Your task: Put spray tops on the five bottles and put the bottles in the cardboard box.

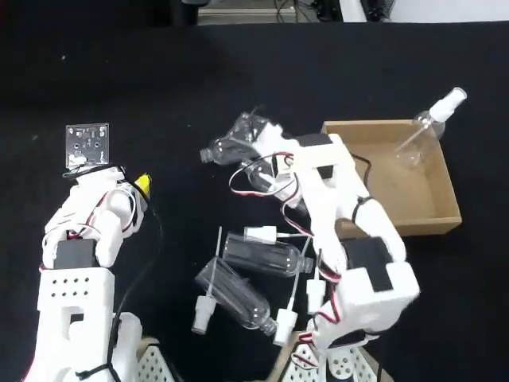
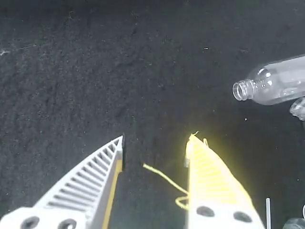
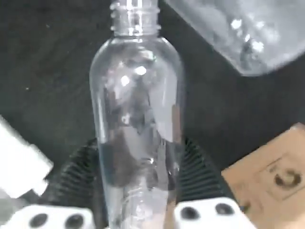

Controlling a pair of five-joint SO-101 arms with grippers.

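The right fingers [image 3: 200, 167] clamp the clear, topless plastic bottle [image 3: 138, 95] toward its base, near the brown cardboard box [image 3: 276, 162], so its slick wall could twist or slip free, and the left fingers [image 2: 209, 176], spread wide over the black desk [image 2: 71, 71], sit well apart, unable to steady it.

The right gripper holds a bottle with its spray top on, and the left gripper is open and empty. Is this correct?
No. The bottle in the right gripper has a bare, open neck, as the right wrist view shows. The rest holds.
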